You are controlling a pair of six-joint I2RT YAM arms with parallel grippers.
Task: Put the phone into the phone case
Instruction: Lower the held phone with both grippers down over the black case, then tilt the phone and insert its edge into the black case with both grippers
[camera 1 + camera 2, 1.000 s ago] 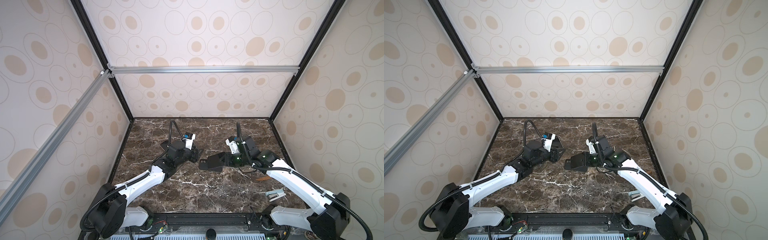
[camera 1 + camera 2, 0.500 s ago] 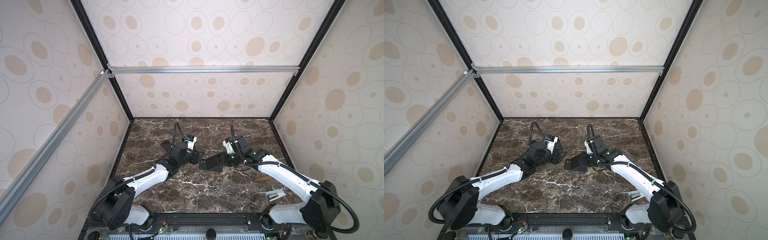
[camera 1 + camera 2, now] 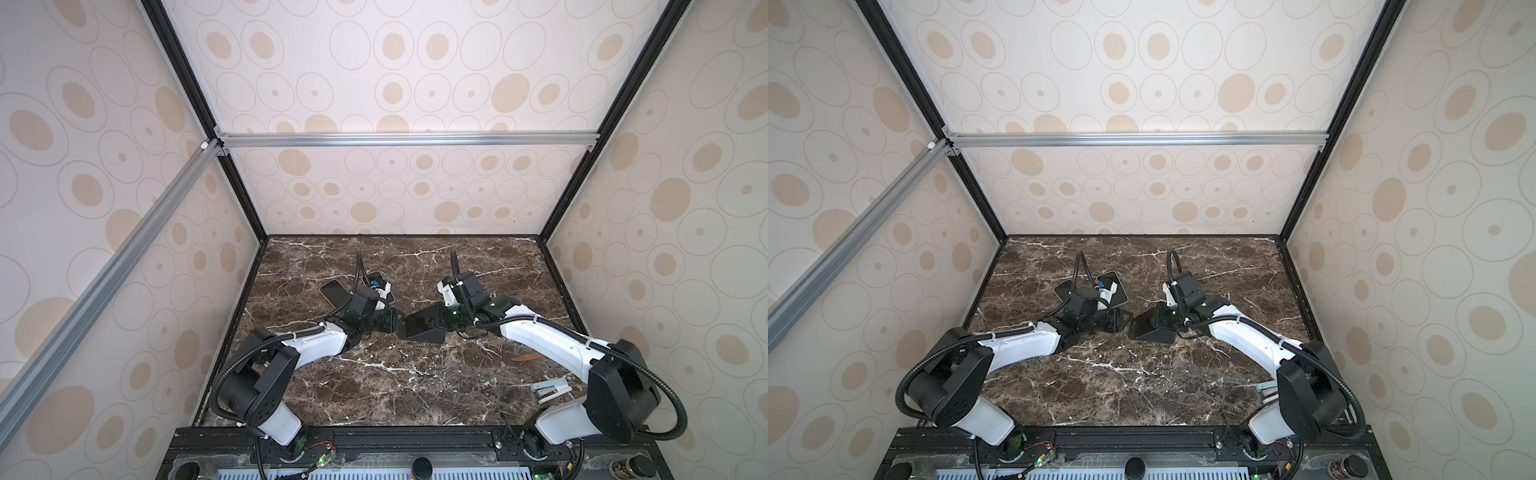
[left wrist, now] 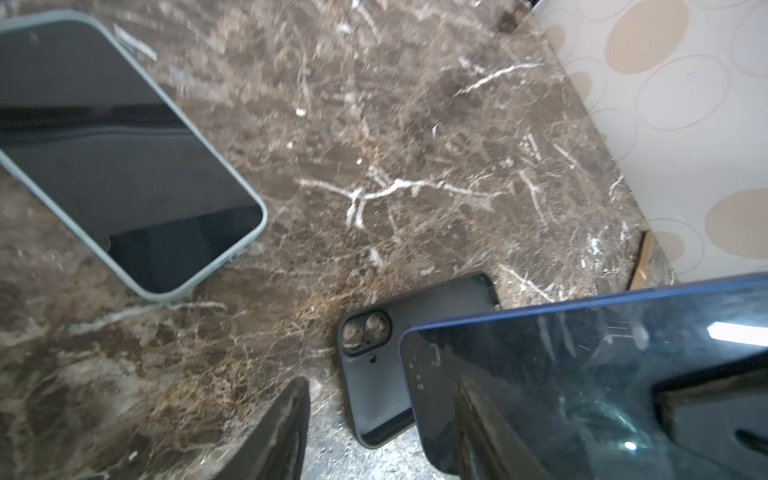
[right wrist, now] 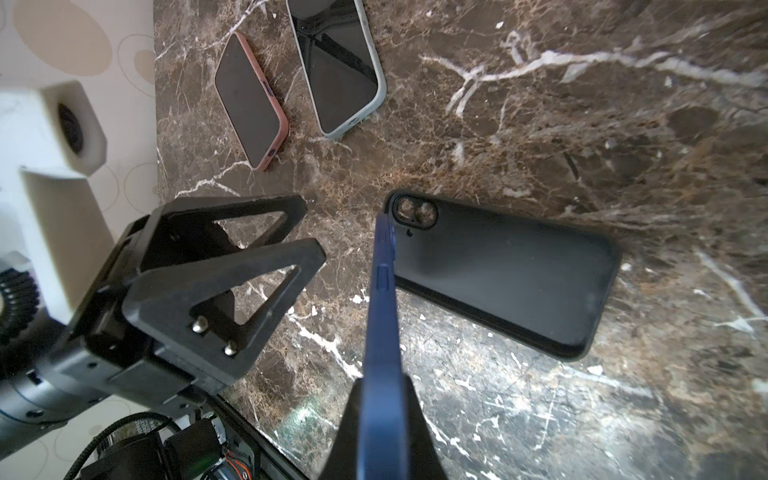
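Note:
My right gripper is shut on a dark blue phone, seen edge-on in the right wrist view. The phone hangs tilted over an empty black phone case that lies flat on the marble, inside up. Its far end is near the case's camera cut-out; whether they touch I cannot tell. My left gripper stands open at that end, and the phone's corner and the case's end show between its fingers. In both top views the grippers meet mid-table around the phone.
A pink-cased phone and a grey-green-cased phone lie face up behind the left arm, also in a top view. Near the right arm's base sit a small stapler-like object and a brown scrap. Walls enclose the table.
Both arms have shifted posture. The left gripper has drawn closer to the phone's free end, and its jaws have narrowed slightly. The right gripper still holds the phone.

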